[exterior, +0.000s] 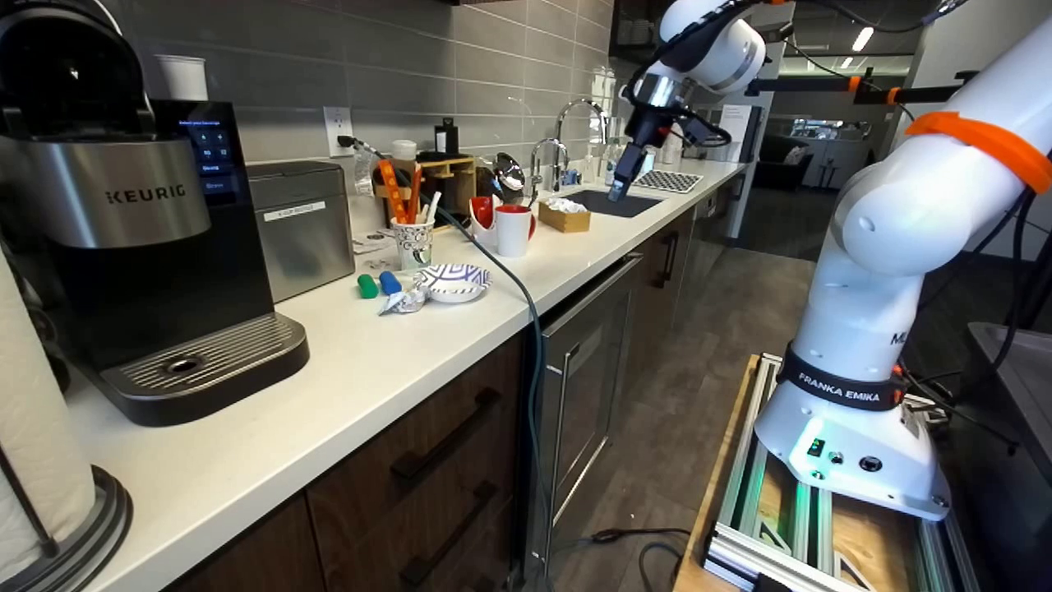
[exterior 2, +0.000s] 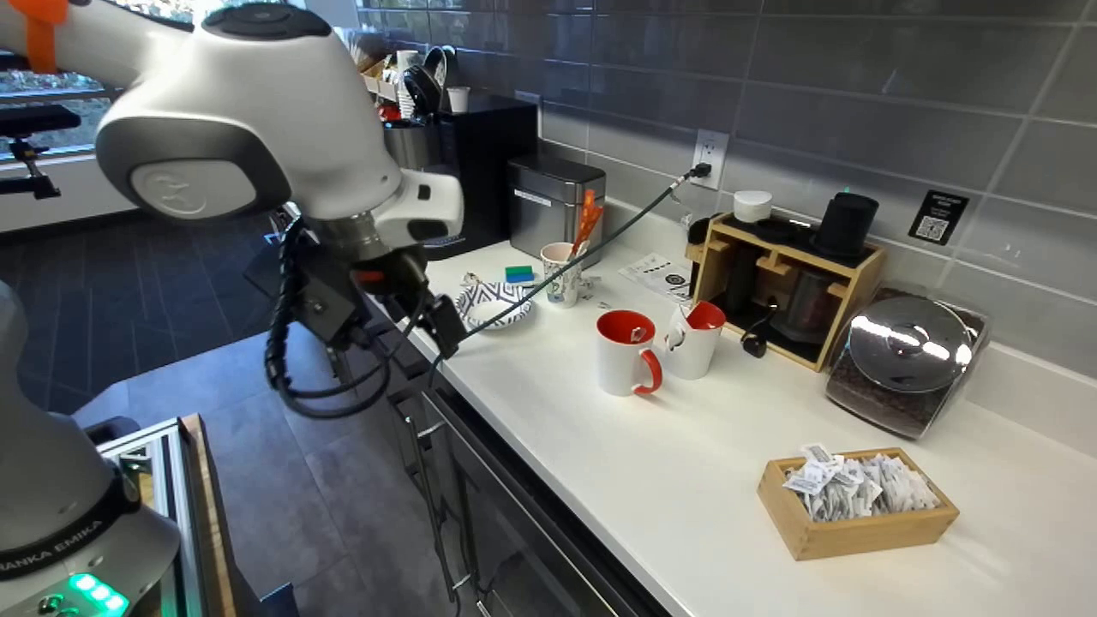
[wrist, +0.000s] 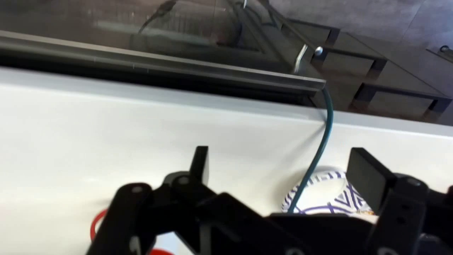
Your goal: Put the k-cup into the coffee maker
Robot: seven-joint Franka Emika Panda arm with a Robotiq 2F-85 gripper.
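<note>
Hovering, the gripper (wrist: 279,161) is holding its blocky fingers (wrist: 366,177) wide apart; the steel-banded Keurig (exterior: 164,279) is standing, rounded lid (exterior: 74,57) raised.

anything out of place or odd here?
Yes: the dark green cord is strung from the wall outlet across the counter and over its front edge. Odd because it crosses the work area and might snag the gripper.

Behind our white worktop (exterior 2: 703,471) runs a grey tiled wall (exterior 2: 857,51); dark wooden drawers (exterior: 370,493) stand below, over a grey floor (exterior: 715,329). We see daylight through a window (exterior 2: 51,83) and a lit ceiling lamp (exterior: 863,39).
</note>
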